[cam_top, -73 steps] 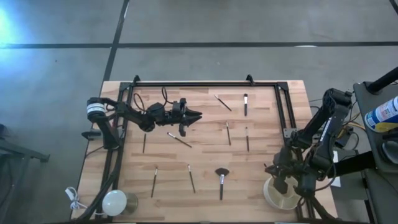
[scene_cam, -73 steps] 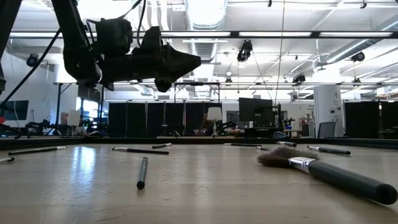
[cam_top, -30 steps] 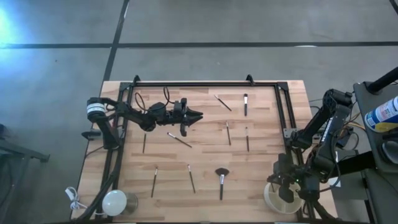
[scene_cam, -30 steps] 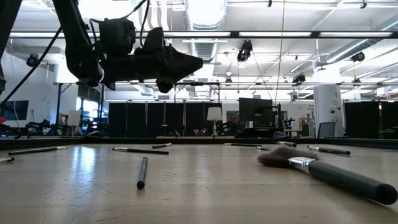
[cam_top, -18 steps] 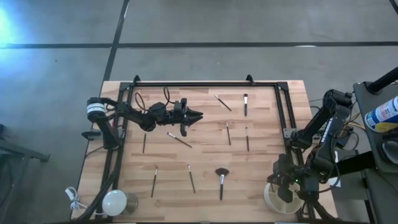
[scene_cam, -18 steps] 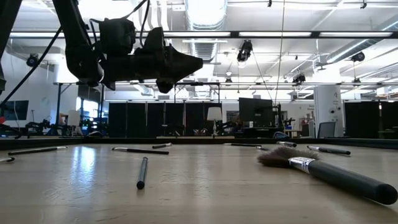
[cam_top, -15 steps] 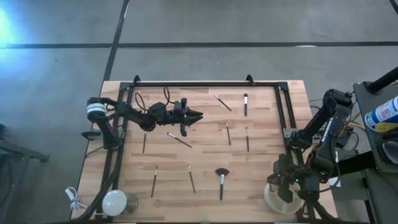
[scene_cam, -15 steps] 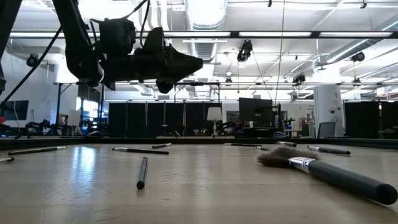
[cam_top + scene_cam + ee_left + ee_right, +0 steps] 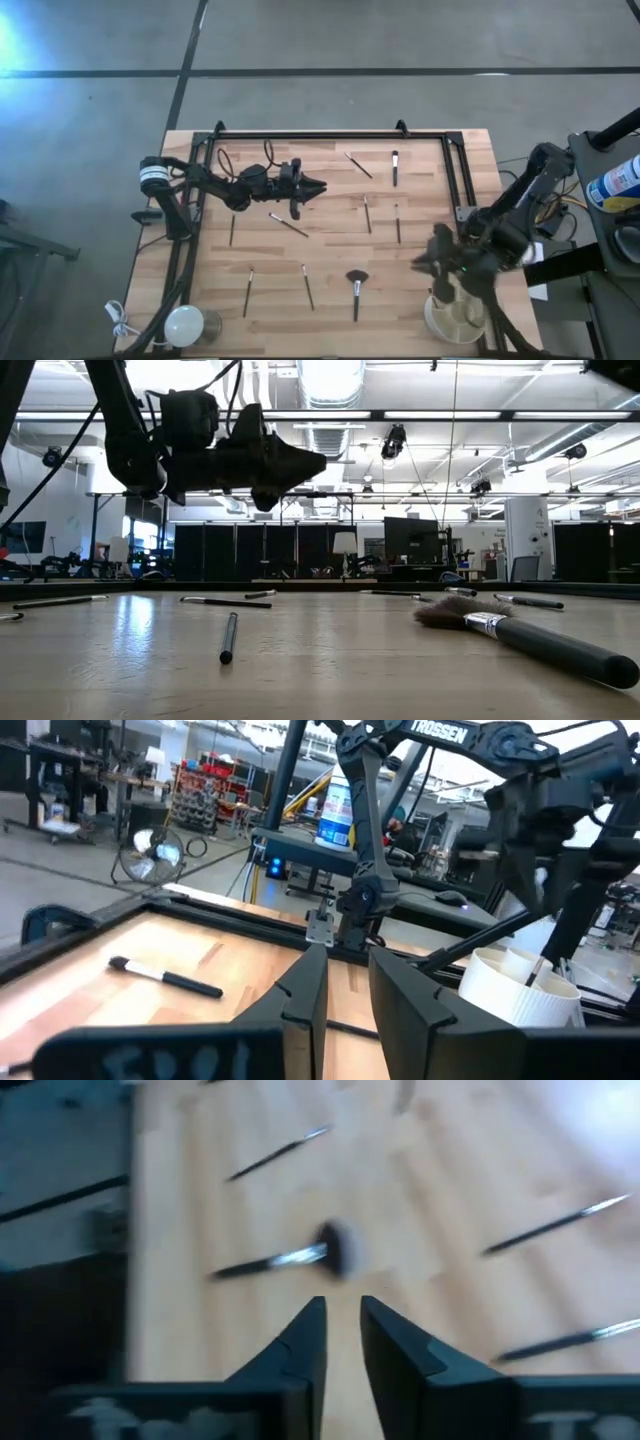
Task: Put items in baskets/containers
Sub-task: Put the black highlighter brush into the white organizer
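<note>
Several thin makeup brushes lie flat on the wooden table: one (image 9: 288, 224) just near of my left gripper, others at mid-table (image 9: 366, 213) and by the far rail (image 9: 395, 168). The bigger brush with the fluffy black head (image 9: 356, 290) lies toward the near edge. It also shows in the low view (image 9: 520, 630) and in the right wrist view (image 9: 300, 1258). The cream tub (image 9: 455, 315) stands at the near right corner with a brush standing in it (image 9: 540, 965). My left gripper (image 9: 315, 185) hovers above the table's middle-left, narrowly open and empty. My right gripper (image 9: 428, 262) hangs just far-left of the tub, narrowly open and empty.
A black tube frame (image 9: 330, 135) runs along the table's far, left and right sides. A white dome with a cord (image 9: 185, 322) sits at the near left corner. Bare wood lies between the brushes at mid-table.
My right gripper has come up from over the tub and swung toward the table's left and far side. The left arm has kept still and no brush on the table has moved.
</note>
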`<action>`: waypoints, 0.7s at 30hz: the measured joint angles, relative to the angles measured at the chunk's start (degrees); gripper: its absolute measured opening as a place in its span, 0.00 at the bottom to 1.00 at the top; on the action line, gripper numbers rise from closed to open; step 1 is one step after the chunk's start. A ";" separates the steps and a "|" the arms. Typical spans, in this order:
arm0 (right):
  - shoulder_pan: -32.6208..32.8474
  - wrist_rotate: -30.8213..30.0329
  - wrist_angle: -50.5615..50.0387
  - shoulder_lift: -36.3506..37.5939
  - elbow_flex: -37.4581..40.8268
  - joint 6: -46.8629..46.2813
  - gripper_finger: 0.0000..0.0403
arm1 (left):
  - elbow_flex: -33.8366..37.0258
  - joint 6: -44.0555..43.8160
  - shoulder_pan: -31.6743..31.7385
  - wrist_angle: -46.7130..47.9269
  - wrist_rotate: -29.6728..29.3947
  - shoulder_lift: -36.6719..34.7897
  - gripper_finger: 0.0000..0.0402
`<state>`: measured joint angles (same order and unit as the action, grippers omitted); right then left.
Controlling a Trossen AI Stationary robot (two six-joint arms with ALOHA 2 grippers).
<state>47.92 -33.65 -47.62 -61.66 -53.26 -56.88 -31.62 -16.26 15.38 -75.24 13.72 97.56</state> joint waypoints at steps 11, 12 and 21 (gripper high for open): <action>-29.67 12.50 27.17 1.83 11.41 25.67 0.02 | 3.47 2.07 0.13 -1.20 -6.31 0.13 0.01; -31.86 13.98 30.71 1.60 12.72 27.20 0.02 | 4.32 2.13 0.25 -2.08 -7.11 0.13 0.00; -45.06 15.76 48.06 -2.84 19.64 29.91 0.02 | 11.12 -0.36 1.54 -13.63 -7.61 0.15 0.00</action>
<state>2.87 -17.89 0.44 -64.50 -33.63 -26.96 -20.49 -16.62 16.91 -88.87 6.11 97.71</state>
